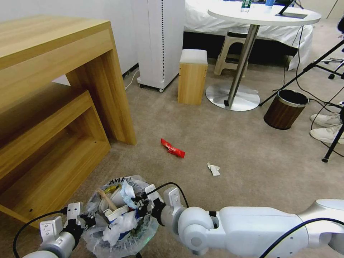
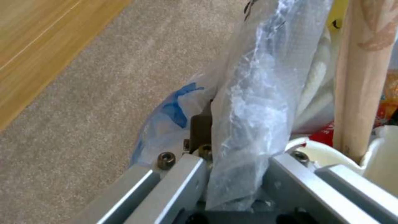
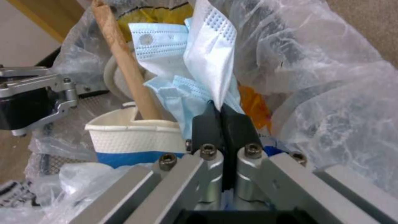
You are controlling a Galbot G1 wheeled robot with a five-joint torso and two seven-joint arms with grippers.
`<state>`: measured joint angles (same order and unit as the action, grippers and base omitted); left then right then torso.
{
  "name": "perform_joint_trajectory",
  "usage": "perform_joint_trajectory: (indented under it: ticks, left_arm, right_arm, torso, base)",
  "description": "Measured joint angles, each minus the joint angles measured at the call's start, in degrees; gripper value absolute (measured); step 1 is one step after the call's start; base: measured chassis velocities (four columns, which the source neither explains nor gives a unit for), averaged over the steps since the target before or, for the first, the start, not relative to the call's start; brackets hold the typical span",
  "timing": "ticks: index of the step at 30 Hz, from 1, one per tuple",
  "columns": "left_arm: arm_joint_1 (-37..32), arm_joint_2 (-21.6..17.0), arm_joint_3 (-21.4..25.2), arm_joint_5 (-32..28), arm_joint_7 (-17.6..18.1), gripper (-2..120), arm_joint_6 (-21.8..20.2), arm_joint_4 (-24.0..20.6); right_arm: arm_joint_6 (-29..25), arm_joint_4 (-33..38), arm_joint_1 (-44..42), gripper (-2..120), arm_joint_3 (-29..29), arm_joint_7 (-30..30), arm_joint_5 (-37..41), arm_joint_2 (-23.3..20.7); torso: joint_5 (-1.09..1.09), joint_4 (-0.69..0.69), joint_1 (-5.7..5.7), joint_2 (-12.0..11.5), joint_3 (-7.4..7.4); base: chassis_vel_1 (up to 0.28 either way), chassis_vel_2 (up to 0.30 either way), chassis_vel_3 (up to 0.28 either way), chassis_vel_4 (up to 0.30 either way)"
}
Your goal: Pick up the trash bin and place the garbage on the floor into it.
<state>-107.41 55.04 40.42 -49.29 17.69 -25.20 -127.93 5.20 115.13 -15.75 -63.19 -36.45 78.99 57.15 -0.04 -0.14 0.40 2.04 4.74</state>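
The trash bin (image 1: 107,238), lined with a crinkled clear bag, hangs at the bottom of the head view, stuffed with a paper cup (image 3: 132,137), a wooden stick (image 3: 124,68) and wrappers. My left gripper (image 1: 89,218) is shut on its bag-covered rim (image 2: 248,102). Over the bin's mouth my right gripper (image 3: 222,115) is shut on a blue-white face mask (image 3: 199,56); in the head view this gripper (image 1: 139,202) sits at the bin's right edge. On the beige floor (image 1: 233,143) beyond lie a red wrapper (image 1: 172,148) and a white paper scrap (image 1: 214,169).
A wooden desk with a low shelf (image 1: 53,118) stands close on the left. Farther off are a brown cylindrical bin (image 1: 285,108), a round table's metal base (image 1: 233,96), a wooden stool (image 1: 192,77), tripod legs (image 1: 333,143) and a person's white shoes (image 1: 326,127).
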Motion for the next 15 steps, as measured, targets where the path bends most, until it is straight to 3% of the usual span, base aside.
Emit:
perform_joint_trajectory:
  ticks: [5,7,15]
  left_arm:
    - [0.0,0.2,-0.1,0.1,-0.1,0,0.0,0.1]
    - [0.0,0.4,-0.2,0.2,-0.1,0,0.0,0.1]
    - [-0.2,0.4,-0.2,0.3,-0.2,0,0.0,0.0]
  right_arm:
    - [0.4,0.4,0.3,9,0.3,-0.8,0.7,0.5]
    - [0.7,0.6,0.3,23,0.7,-1.2,1.1,1.3]
    - [0.6,1.1,0.8,47,1.2,-0.8,0.6,1.7]
  torso:
    - [0.0,0.0,0.0,0.0,0.0]
    - [0.0,0.0,0.0,0.0,0.0]
    - [0.0,0.0,0.0,0.0,0.0]
  base:
    - [0.0,0.0,0.0,0.0]
    - [0.0,0.0,0.0,0.0]
    - [0.0,0.0,0.0,0.0]
